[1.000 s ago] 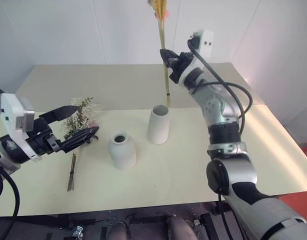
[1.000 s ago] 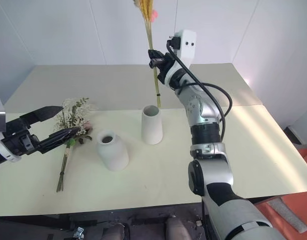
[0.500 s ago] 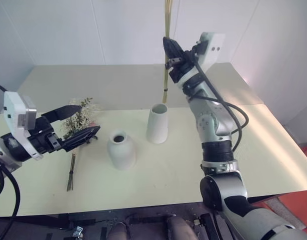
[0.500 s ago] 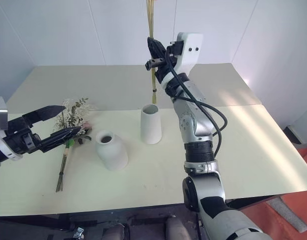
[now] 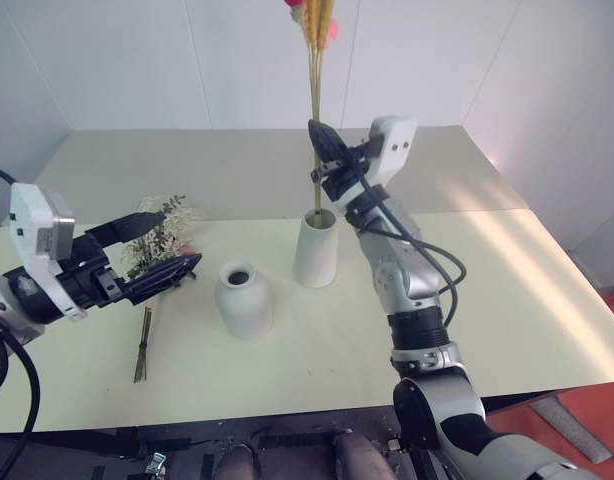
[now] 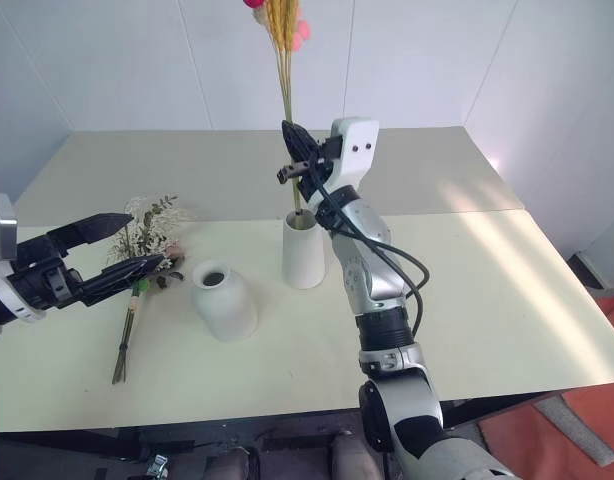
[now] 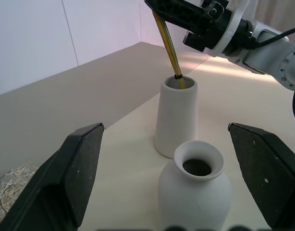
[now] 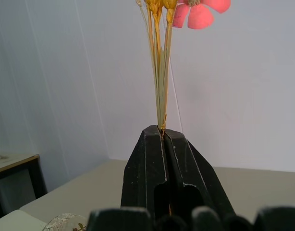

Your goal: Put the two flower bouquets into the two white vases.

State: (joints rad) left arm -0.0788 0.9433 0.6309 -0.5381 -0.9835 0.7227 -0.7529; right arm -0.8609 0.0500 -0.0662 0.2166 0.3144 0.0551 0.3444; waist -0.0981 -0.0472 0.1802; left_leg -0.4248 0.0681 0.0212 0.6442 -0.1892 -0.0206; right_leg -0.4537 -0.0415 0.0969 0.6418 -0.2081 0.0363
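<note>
In the eye views, the wheat bunch [image 5: 313, 110] is pinched in the fully closed right end effector [image 5: 323, 160], its stem ends just entered into the tall vase [image 5: 316, 248]. The bushy bouquet [image 5: 159, 240] is seen lying on the surface [image 5: 547, 300] beside the short vase [image 5: 244, 299], just past the wide-open, empty left end effector [image 5: 147, 252].

In the left wrist view, the stems are shown inside the tall vase's mouth.

In the right wrist view, the stalks are clamped between the closed fingers [image 8: 152, 159].

The first placement is judged nearly done, release pending; the bushy bouquet is untouched.
</note>
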